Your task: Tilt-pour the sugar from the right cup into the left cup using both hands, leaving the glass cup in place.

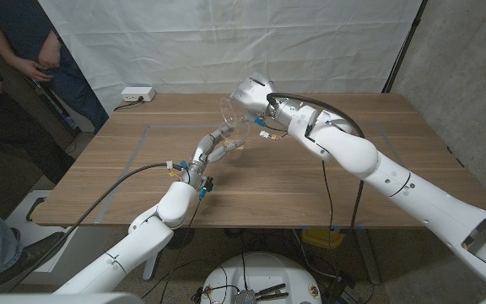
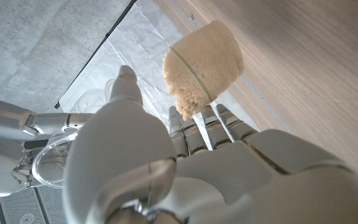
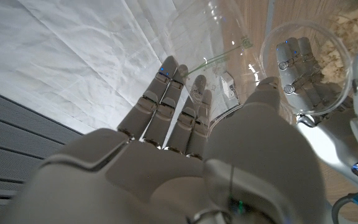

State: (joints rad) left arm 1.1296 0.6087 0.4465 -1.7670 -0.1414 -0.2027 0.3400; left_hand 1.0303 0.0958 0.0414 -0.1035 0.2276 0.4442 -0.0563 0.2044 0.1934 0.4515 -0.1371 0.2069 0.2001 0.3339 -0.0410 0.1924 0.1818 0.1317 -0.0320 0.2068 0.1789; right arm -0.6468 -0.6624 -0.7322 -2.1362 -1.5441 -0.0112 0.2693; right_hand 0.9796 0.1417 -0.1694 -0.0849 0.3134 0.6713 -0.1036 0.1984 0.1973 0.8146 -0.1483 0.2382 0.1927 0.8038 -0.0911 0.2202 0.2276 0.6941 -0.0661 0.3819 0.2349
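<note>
- The right hand (image 1: 256,95) grips the tilted, raised clear cup (image 1: 233,112); its rim could miss and spill sugar.
- The left hand (image 1: 216,150) wraps the glass cup (image 2: 205,64), sugar (image 2: 197,74) inside; a push could shift it.

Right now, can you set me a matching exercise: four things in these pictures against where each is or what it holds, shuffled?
1 left hand
2 right hand
3 power strip
4 person

A at the table far left corner
B holds the tilted clear cup
C stands beyond the table's left side
D fingers hold the cup with sugar

Pairs: 1-D, 2-B, 3-A, 4-C
</note>
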